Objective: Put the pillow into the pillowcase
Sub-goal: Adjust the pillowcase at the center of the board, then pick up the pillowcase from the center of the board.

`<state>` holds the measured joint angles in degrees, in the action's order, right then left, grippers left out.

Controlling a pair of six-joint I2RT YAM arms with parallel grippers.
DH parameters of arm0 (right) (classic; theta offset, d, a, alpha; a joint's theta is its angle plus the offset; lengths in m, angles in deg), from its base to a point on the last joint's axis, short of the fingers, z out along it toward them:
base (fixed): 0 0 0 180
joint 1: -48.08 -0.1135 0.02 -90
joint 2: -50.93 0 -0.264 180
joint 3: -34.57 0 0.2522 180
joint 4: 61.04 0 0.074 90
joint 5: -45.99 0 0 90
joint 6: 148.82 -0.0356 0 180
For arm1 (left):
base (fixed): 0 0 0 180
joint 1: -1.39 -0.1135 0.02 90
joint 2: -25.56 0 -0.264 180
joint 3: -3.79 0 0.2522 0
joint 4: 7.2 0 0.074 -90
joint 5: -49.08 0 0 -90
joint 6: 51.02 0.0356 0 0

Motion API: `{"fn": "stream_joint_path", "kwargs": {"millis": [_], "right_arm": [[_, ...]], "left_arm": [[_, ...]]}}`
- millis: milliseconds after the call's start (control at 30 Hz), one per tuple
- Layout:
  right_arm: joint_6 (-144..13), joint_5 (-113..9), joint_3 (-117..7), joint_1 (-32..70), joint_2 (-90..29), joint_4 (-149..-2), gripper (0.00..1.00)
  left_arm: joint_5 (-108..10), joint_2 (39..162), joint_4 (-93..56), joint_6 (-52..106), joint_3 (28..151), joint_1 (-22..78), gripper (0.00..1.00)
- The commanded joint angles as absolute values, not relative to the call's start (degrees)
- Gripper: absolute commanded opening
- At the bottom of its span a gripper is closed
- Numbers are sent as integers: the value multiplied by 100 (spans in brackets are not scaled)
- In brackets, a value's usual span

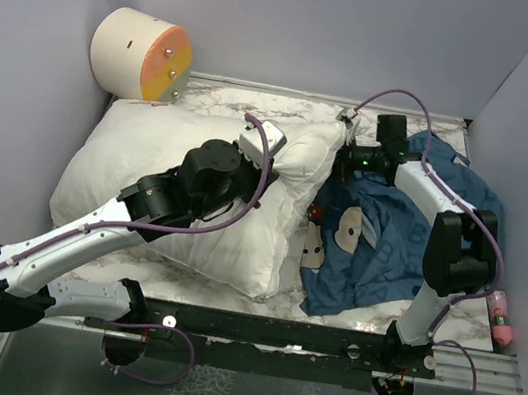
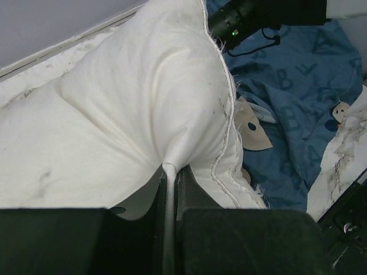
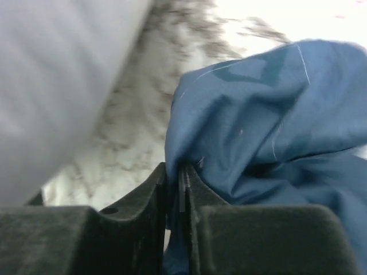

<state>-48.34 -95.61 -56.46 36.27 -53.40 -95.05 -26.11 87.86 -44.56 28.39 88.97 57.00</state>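
The white pillow point(image 1: 161, 175) lies across the left half of the marble table, its right corner raised. My left gripper point(image 1: 273, 155) is shut on a pinch of its cover near the stitched right edge; in the left wrist view the pillow point(image 2: 114, 109) bulges above the gripper point(image 2: 170, 172). The blue pillowcase point(image 1: 387, 249) lies crumpled to the right, with a mouse face showing. My right gripper point(image 1: 343, 166) is at its far left edge, beside the pillow's corner. In the right wrist view the gripper point(image 3: 175, 175) is shut on a fold of the pillowcase point(image 3: 269, 109).
A cream cylinder with an orange face point(image 1: 141, 55) stands in the back left corner. A pink object point(image 1: 503, 321) lies at the right wall. Grey walls close in the table point(image 1: 229, 101) on three sides. A black rail point(image 1: 271, 336) runs along the front edge.
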Motion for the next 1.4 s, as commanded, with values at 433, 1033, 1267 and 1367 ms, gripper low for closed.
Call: {"fn": "stream_joint_path", "kwargs": {"millis": [433, 1033, 1267, 1367], "right_arm": [[-4119, -10573, -5591, 4310, -4904, -10239, 64], [-3072, -8066, -5948, 4384, -5748, -11249, 53], [-3083, -7192, -5998, 4334, -6296, -11309, 53], [-3159, -6964, -6019, 4305, -6415, -11270, 45]], "left_arm": [[-3082, 8464, -3457, 2675, 8878, 5672, 0], [-3415, 8893, -3026, 2411, 8463, 5667, 0], [-3467, 8935, -2892, 2365, 8389, 5667, 0], [-3485, 8958, -2895, 2356, 8386, 5667, 0]]}}
